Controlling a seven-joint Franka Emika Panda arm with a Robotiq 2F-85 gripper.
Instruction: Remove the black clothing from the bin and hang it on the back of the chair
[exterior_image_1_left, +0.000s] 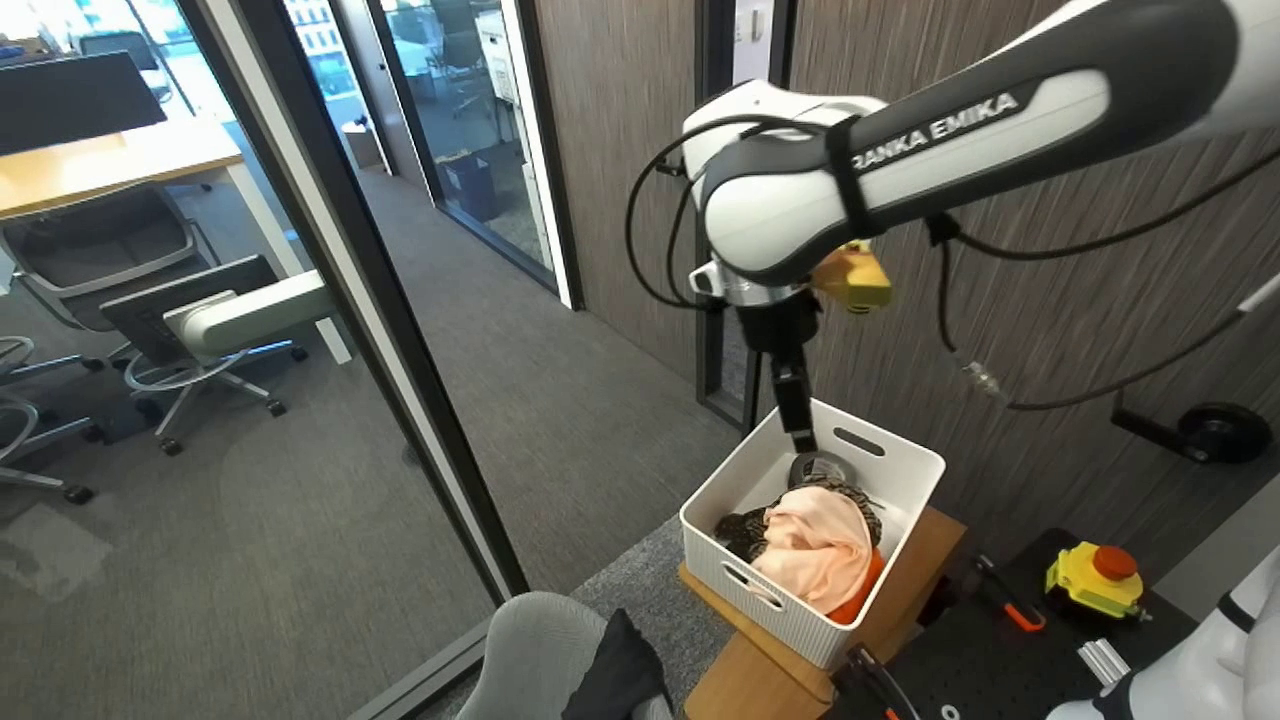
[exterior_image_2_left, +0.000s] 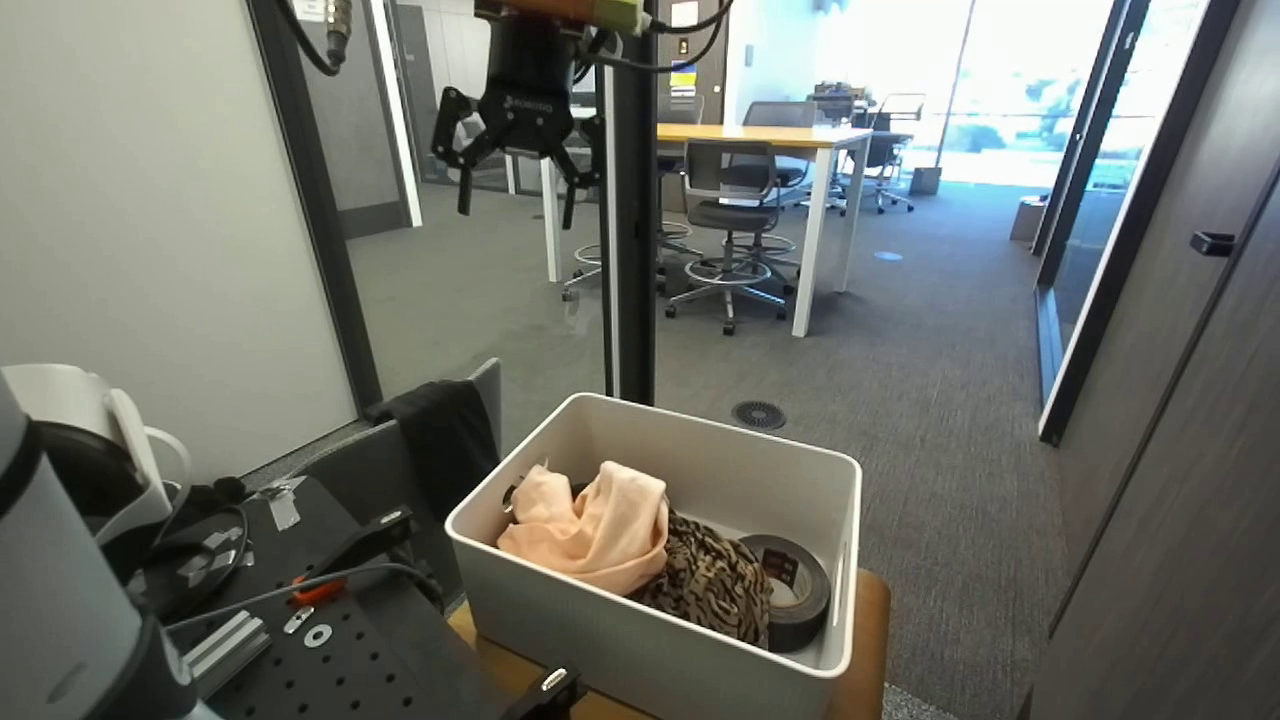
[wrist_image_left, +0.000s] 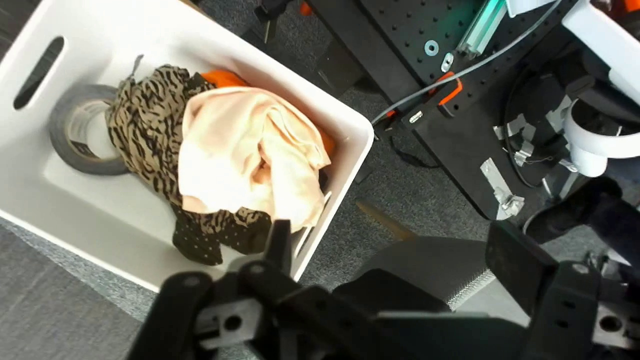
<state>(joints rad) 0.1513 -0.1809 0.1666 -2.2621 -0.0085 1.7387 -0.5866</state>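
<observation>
In both exterior views we see the black clothing (exterior_image_2_left: 450, 450) over the back of the chair (exterior_image_1_left: 535, 645), outside the bin (exterior_image_2_left: 580, 630), so we judge the hanging done. The hand (exterior_image_2_left: 516, 212) hangs high, spread wide and holding nothing. Two dangers we find: the clothing may slide down if it is unevenly balanced, or if the hand, lowered, catches its fold and pulls.

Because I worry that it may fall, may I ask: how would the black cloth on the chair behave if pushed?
The black cloth would likely give and fold, since it hangs limply draped over the back of the chair. A firm push might also slide it off, as nothing is seen fastening it.
</observation>
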